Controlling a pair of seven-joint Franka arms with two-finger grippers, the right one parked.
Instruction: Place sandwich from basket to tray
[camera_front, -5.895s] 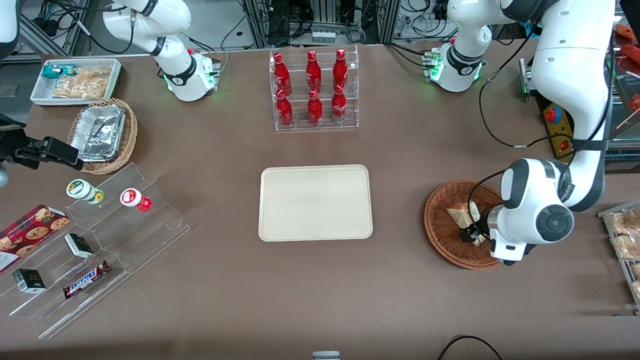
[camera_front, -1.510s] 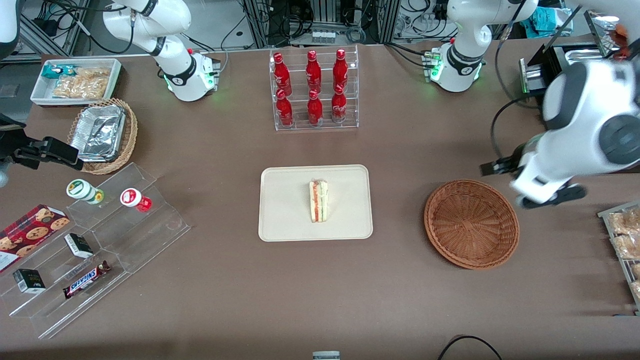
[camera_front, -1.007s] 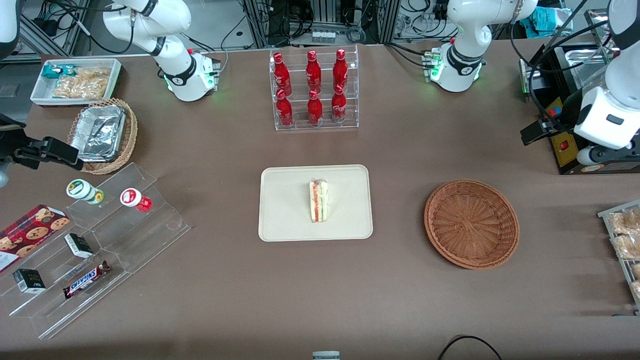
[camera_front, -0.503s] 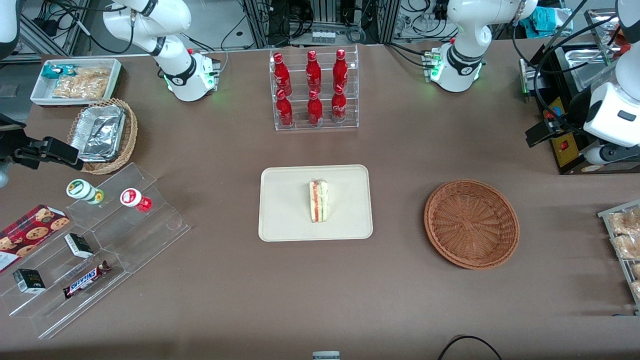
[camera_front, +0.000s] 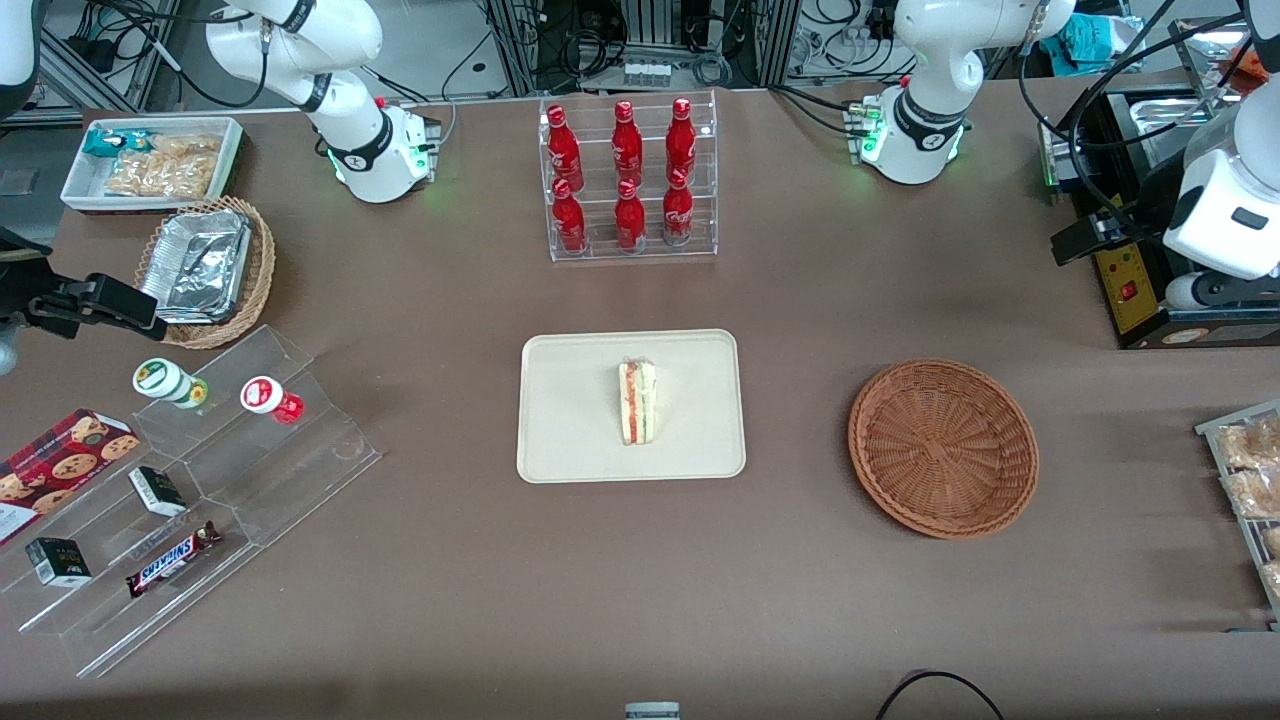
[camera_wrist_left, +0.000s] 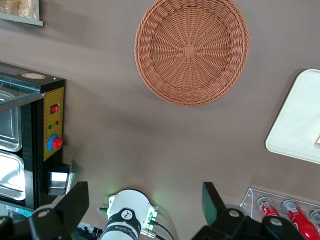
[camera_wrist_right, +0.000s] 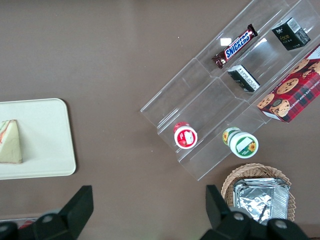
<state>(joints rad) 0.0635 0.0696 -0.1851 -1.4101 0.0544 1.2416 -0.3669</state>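
Observation:
The sandwich (camera_front: 637, 402) lies on the cream tray (camera_front: 580, 440) near its middle, its red and green filling edge facing up. Its white bread face (camera_wrist_right: 10, 142) also shows on the tray (camera_wrist_right: 45, 150) in the right wrist view. The reddish-brown basket (camera_front: 943, 448) holds nothing, and its bare woven floor (camera_wrist_left: 192, 50) is plain in the left wrist view. My left gripper (camera_front: 1203, 290) hangs high at the working arm's end of the table, farther from the front camera than the basket. It (camera_wrist_left: 145, 200) is open, with nothing between its fingers (camera_wrist_left: 75, 205).
A clear rack of red bottles (camera_front: 630, 180) stands farther back than the tray. A black toaster oven (camera_front: 1125, 280) sits by my gripper. Packaged pastries (camera_front: 1245, 480) lie nearby. Toward the parked arm's end are an acrylic snack shelf (camera_front: 200, 480), a foil-tray basket (camera_front: 205, 270) and a white bin (camera_front: 150, 160).
The sandwich has gone from the basket to the tray and lies still. My gripper has drawn away from the basket to the table's end and barely shifted in the last half second.

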